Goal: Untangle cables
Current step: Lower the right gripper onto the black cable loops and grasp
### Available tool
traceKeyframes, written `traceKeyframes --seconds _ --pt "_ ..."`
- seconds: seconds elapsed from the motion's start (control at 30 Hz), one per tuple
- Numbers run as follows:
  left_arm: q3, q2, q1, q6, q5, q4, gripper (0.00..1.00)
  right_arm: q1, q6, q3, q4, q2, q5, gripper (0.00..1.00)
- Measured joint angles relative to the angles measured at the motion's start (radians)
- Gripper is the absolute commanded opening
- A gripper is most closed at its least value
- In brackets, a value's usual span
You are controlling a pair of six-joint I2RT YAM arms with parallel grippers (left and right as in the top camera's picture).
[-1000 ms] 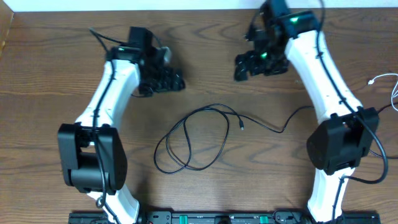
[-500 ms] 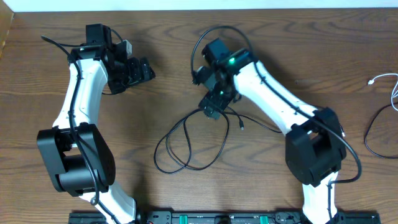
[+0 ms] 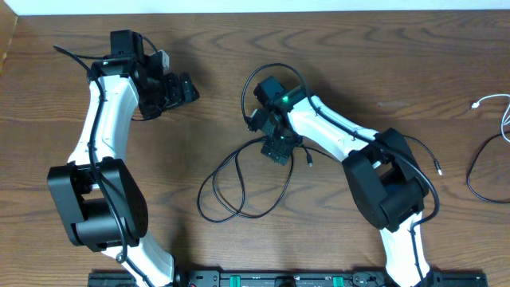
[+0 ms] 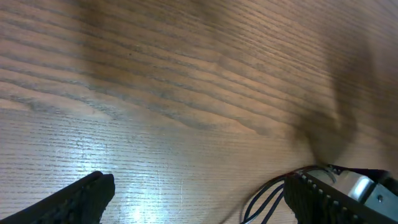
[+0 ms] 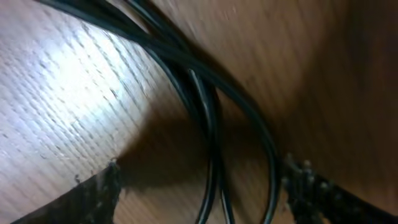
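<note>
Centre frame overhead, the right gripper point(image 3: 277, 148) covers the top of the black cable point(image 3: 239, 190). Its blurred wrist view shows fingers point(image 5: 93, 194) spread around the strands. The white cable point(image 3: 491, 101) is cut off at the right edge. At upper left, the left gripper point(image 3: 180, 89) gapes empty.

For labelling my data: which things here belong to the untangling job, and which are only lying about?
Job: long thin black cable; shorter thin white cable; open right gripper.
Lying about: brown wooden table; thick black wire on the right arm.
</note>
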State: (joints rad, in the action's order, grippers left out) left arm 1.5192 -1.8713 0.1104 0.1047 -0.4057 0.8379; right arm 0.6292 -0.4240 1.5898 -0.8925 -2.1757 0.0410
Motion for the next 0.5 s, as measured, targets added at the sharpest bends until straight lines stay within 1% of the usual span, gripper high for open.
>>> traceKeyframes --seconds 0.07,0.13,0.2,0.3,0.33,0.37,0.4,0.43,0.47,0.5 --pt "0.000 0.000 0.000 0.000 0.000 0.000 0.92 0.000 0.000 0.000 0.012 -0.002 -0.016 0.79" --pt "0.000 0.000 0.000 0.000 0.000 0.000 0.92 0.000 0.000 -0.003 0.023 -0.002 -0.019 0.77" --pt "0.000 0.000 0.000 0.000 0.000 0.000 0.92 -0.002 0.000 -0.006 0.031 -0.002 -0.018 0.72" --pt "0.000 0.000 0.000 0.000 0.000 -0.003 0.92 -0.013 0.012 -0.009 0.049 -0.002 -0.010 0.61" --pt "0.000 0.000 0.000 0.000 0.000 -0.005 0.92 -0.021 0.018 -0.009 0.056 -0.004 -0.006 0.54" --pt "0.000 0.000 0.000 0.000 0.000 -0.006 0.92 -0.026 0.025 -0.008 0.059 -0.006 -0.005 0.44" --pt "0.000 0.000 0.000 0.000 0.000 -0.007 0.92 -0.036 0.037 -0.005 0.064 -0.009 -0.002 0.27" --pt "0.000 0.000 0.000 0.000 0.000 -0.008 0.92 -0.042 0.046 -0.002 0.065 -0.013 -0.003 0.15" --pt "0.000 0.000 0.000 0.000 0.000 -0.008 0.92 -0.049 0.051 0.005 0.065 -0.017 0.000 0.10" --pt "0.000 0.000 0.000 0.000 0.000 -0.008 0.92 -0.053 0.057 0.008 0.069 -0.020 0.001 0.08"
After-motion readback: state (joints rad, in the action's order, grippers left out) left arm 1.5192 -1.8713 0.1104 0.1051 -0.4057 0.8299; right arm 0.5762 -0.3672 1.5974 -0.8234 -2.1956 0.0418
